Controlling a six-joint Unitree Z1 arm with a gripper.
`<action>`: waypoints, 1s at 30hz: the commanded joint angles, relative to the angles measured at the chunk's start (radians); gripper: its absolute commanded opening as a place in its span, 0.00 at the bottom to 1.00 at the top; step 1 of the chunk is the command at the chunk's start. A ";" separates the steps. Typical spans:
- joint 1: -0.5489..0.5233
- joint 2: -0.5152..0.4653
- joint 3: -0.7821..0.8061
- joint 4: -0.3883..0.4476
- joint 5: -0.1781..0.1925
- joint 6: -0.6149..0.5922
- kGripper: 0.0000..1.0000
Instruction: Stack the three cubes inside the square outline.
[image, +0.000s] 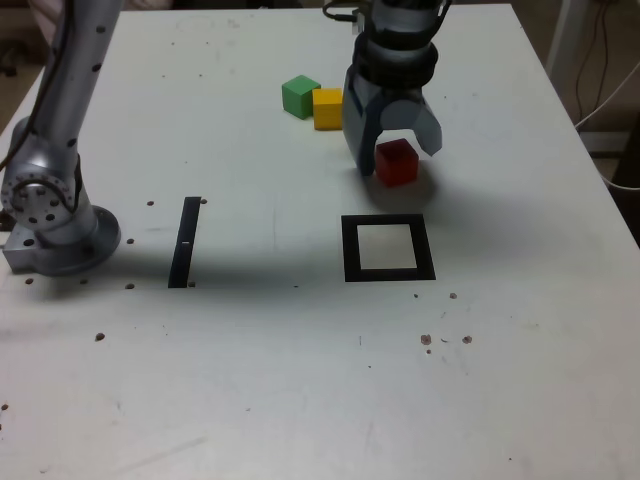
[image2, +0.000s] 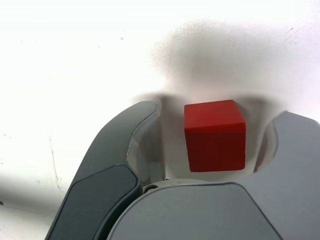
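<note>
On the white worktop (image: 300, 380), the gripper (image: 393, 150) straddles the red cube (image: 396, 162), just beyond the empty square outline (image: 388, 249).
Up close, the wrist view shows gaps either side of the cube, jaws not yet clamped. Only the exterior view shows the green cube (image: 299, 96) touching the yellow cube (image: 327, 108), and a black strip (image: 185, 242) well apart.

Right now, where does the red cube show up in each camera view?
Exterior view: the red cube sits on the table between the pincer jaws, above the square outline, at the exterior view's right of the yellow cube.
Wrist view: the red cube fills the middle, between the two jaws.
Shared landmark: the pincer jaws flanking it.
</note>
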 joint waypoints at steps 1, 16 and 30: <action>0.002 0.010 -0.006 0.010 -0.003 0.001 0.51; 0.010 0.018 -0.013 0.001 -0.006 0.001 0.35; -0.009 -0.022 -0.038 0.061 -0.002 0.021 0.27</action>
